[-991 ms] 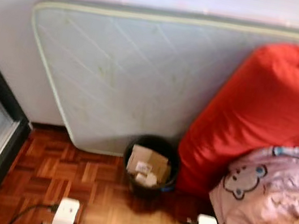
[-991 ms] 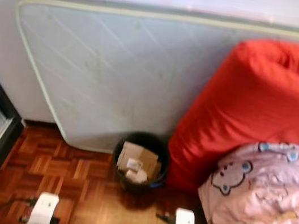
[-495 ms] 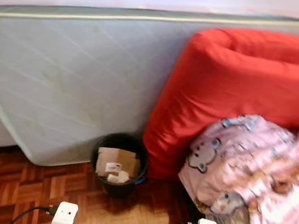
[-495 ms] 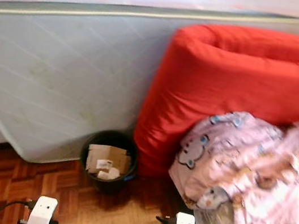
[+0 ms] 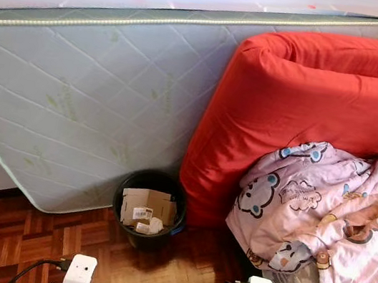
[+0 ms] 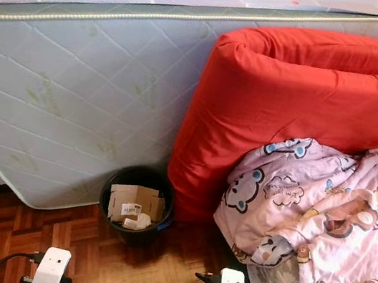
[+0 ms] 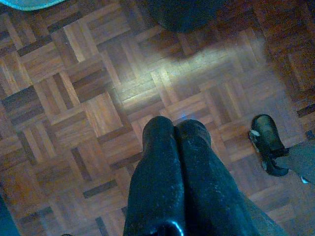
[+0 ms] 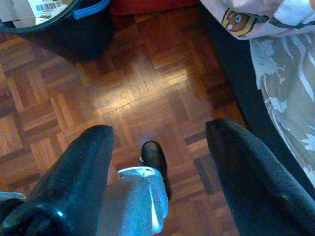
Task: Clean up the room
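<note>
- Brown parquet wood floor [image 5: 20, 237] is seen below; a pale quilted mattress [image 5: 84, 117] is stood on edge against the wall
- A round black waste bin [image 5: 149, 207] holding folded cardboard and paper scraps is set on the floor, touching the mattress and just beside a thick red folded cushion [image 5: 310, 111]
- A pink cartoon-print blanket [image 5: 321, 222] is heaped against the cushion, on a grey patterned sheet
- Left gripper [image 7: 176, 129] is held high over bare parquet, fingers pressed together; right gripper [image 8: 160, 140] is held over the floor near the bin, fingers spread wide, nothing between them

Red cushion [image 5: 303, 110], cartoon-printed pink blanket [image 5: 322, 215]
</note>
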Controlling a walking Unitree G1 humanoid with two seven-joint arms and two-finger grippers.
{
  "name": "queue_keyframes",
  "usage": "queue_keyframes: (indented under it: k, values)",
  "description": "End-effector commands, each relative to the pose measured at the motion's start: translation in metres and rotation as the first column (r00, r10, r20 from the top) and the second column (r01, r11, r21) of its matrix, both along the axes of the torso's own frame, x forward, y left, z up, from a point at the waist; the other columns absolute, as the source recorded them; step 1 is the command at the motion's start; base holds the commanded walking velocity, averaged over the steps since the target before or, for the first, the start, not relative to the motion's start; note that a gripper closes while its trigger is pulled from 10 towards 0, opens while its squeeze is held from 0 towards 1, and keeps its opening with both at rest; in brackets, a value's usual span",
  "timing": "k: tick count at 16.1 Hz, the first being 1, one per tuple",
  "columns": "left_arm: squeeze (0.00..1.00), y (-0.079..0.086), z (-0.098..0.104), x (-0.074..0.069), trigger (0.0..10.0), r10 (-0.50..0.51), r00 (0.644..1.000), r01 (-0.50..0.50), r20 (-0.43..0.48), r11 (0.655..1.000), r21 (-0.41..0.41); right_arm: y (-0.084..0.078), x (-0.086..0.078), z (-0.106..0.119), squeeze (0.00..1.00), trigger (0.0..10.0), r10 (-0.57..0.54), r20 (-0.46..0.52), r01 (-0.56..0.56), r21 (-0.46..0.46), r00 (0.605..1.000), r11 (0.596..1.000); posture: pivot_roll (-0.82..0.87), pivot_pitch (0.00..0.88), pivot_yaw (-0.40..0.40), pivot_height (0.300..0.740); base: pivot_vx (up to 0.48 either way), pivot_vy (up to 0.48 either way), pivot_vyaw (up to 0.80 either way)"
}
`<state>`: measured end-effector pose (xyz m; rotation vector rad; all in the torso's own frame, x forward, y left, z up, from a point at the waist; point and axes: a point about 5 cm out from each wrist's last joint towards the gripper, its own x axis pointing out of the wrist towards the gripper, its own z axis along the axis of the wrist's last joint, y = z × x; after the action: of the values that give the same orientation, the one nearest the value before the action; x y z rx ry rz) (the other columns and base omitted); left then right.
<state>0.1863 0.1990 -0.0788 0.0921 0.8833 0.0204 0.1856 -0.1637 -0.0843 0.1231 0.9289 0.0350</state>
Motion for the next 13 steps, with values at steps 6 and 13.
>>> queue_keyframes:
  k: [6,13]
  values:
    - [0.00,0.0014,-0.0027,-0.0048,10.0,-0.020,0.999,0.020,-0.035,1.000,0.012,-0.0012,-0.0013,-0.0008,0.00,10.0,0.000,-0.011,0.000,-0.005,1.000,1.000,0.00,0.055,0.003,0.740,0.000,0.000,-0.76]
    - [0.00,-0.0007,-0.0053,-0.0091,10.0,-0.016,0.999,0.017,-0.051,1.000,0.016,-0.0023,-0.0011,-0.0006,0.00,10.0,0.005,-0.012,-0.006,-0.008,1.000,1.000,0.00,0.061,0.000,0.740,0.000,-0.178,-0.75]
